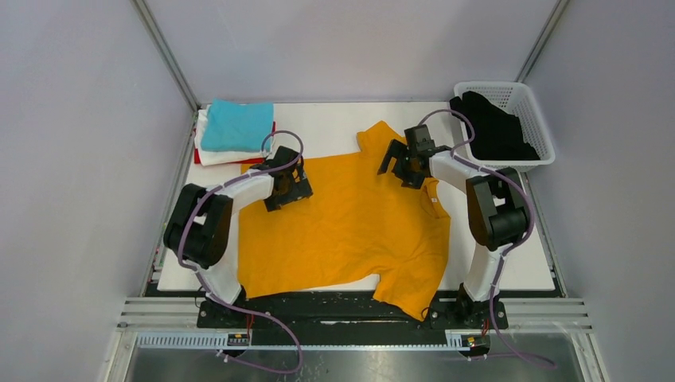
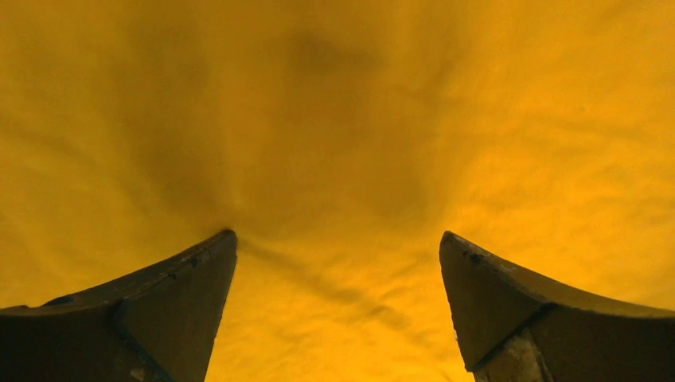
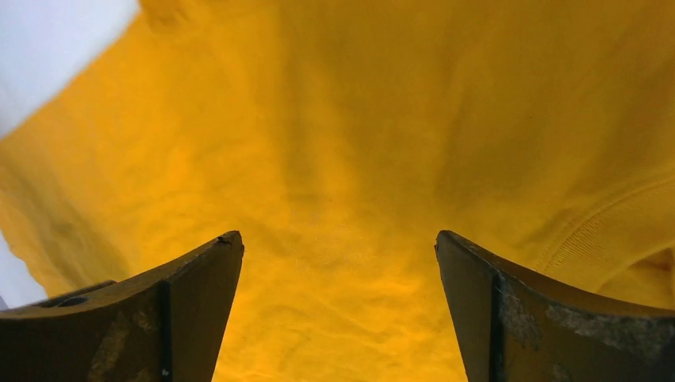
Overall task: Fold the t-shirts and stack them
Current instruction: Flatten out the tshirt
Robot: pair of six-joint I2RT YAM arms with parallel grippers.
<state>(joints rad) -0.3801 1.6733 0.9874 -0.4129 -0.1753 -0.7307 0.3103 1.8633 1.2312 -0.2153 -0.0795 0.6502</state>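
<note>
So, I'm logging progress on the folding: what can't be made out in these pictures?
Top view: turquoise shirt covers the stack; the count beneath is hidden.
Top view: black cloth in the basket is bunched; its kind is unclear.
Wrist views: left gripper and right gripper are open over the orange shirt; contact unclear.

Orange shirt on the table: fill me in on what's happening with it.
The orange shirt lies spread flat on the table, not yet folded. The robot's left end effector and right end effector both hang open over the cloth, gripping nothing. A stack of folded shirts, turquoise on top, sits at the back left corner. A white basket at the back right holds dark clothing.
</note>
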